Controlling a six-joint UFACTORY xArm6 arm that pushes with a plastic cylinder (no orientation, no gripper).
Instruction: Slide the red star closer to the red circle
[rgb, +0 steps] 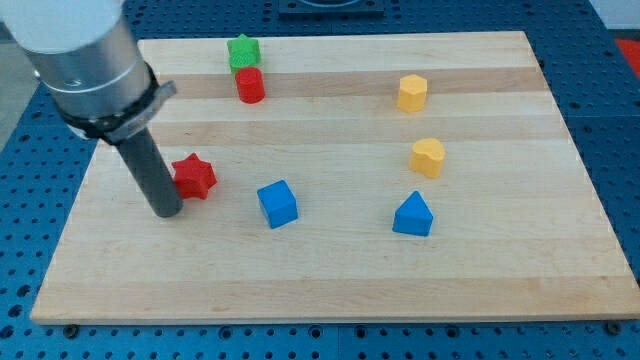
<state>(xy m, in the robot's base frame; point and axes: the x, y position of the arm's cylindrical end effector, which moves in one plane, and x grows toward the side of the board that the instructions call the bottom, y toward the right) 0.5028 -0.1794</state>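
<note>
Eight blocks lie on the board: two red, two blue, two yellow and two green. The reds are the red star (194, 177) and the red circle (250, 85), a short cylinder. The blues are a blue cube (278, 203) and a blue triangle (413, 215). The yellows are a yellow hexagon (412, 92) and a yellow heart (428, 157). A green circle sits just at 12 o'clock of the red circle, touching or nearly so, with the green star beyond it.

The arm carries no claw, only a dark rod, so there is nothing to read as apart or together. The tip (166, 212) rests on the board at about 8 o'clock of the red star, right against it as far as can be told. The red star lies toward the view's left, with the red circle well apart at roughly 1 o'clock from it. The blue cube is near the star at about 4 o'clock.

The surface is a pale wooden board (330, 290) made of joined strips. It rests on a blue table (610, 120) studded with rows of small holes.
</note>
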